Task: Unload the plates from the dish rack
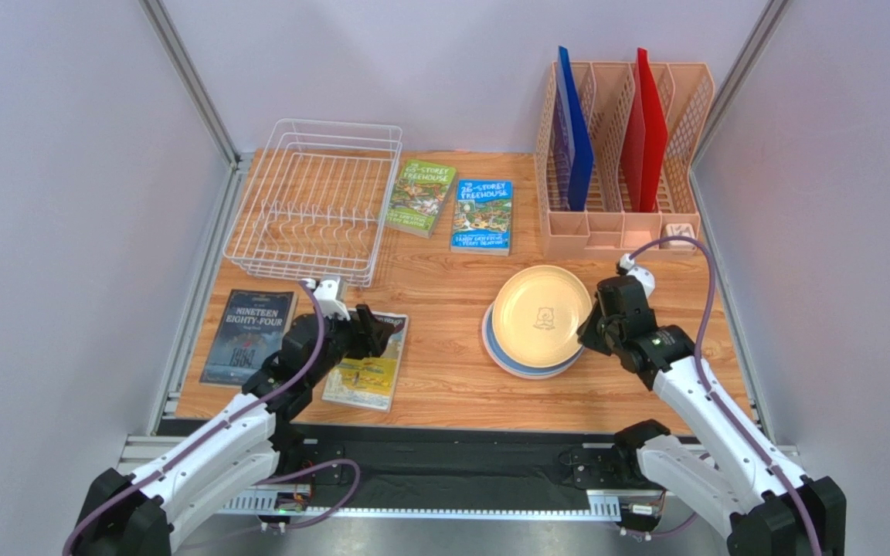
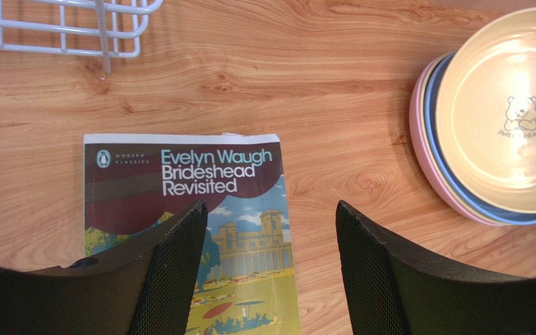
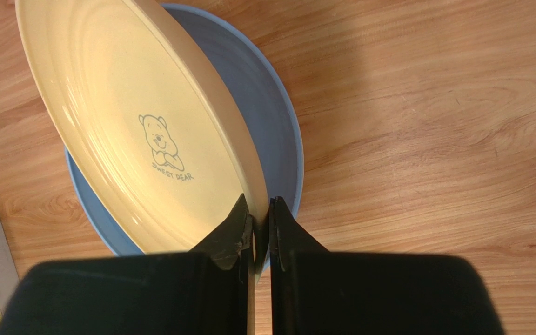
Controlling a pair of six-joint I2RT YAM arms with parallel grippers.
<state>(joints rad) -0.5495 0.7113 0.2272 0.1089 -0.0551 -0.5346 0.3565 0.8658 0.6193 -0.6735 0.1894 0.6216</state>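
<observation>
Right wrist: right jaws clamped on rim of cream plate (image 3: 131, 125), tilted over blue plate (image 3: 278, 118), stacked right of desk (image 1: 438, 382) centre. Left jaws wide open, empty. Dish rack (image 1: 313, 197) far-left corner. Plate likely stiff, light, slick; rim pinch, gently.

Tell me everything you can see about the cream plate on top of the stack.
The cream plate is round, shallow and glossy, with faint concentric rings and a small bear drawing over the words Sweet Bear at its centre. It lies face up, apparently tilted, over the light blue plate. The right gripper pinches its rim at the edge nearest that arm. Nothing lies in it.
</observation>
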